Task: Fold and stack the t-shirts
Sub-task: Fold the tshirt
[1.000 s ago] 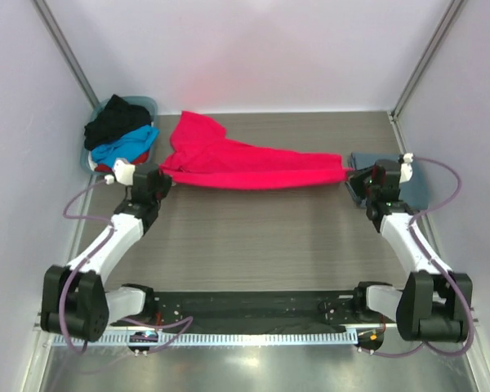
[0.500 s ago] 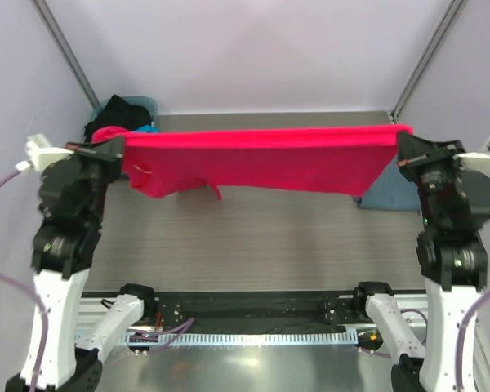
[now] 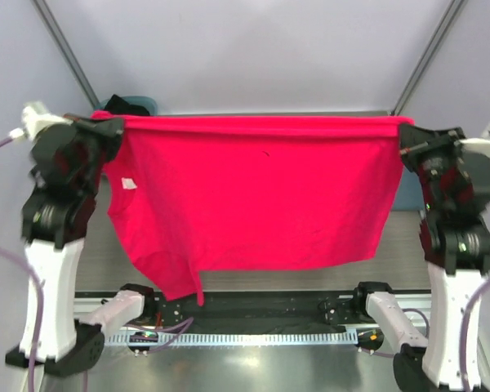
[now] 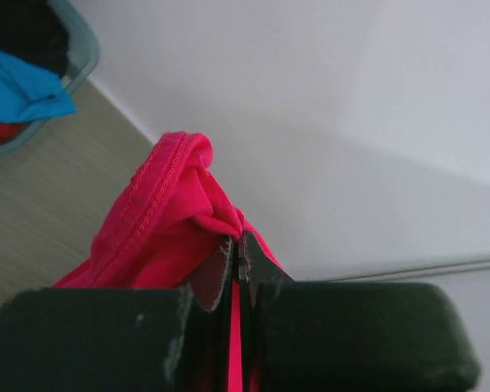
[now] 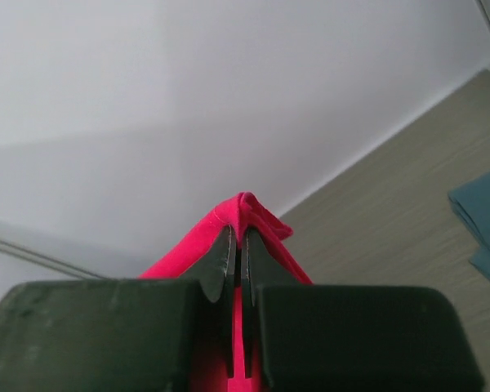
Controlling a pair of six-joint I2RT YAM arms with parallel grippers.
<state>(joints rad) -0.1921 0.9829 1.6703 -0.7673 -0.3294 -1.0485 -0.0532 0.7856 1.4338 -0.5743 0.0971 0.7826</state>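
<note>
A bright red-pink t-shirt [image 3: 253, 196] hangs spread out like a curtain between both raised arms, its top edge taut and one sleeve dangling at the lower left. My left gripper [image 3: 106, 128] is shut on its top left corner, where bunched hem cloth [image 4: 167, 204] shows above the gripper [image 4: 239, 242]. My right gripper [image 3: 403, 137] is shut on the top right corner, and a fold of cloth [image 5: 249, 214] peaks over the gripper [image 5: 238, 238]. A slate grey-blue t-shirt [image 5: 486, 220] lies flat on the table at the right, mostly hidden in the top view.
A teal bin [image 4: 82, 57] at the back left corner holds a black t-shirt [image 4: 24, 28], a bright blue one [image 4: 24, 90] and a red one [image 4: 0, 132]. The hanging t-shirt hides most of the wood-grain table [image 5: 392, 212]. White walls close in the back and sides.
Both arms have risen from table height, lifting the red-pink t-shirt off the table. It went from a stretched strip to hanging fully unfurled.
</note>
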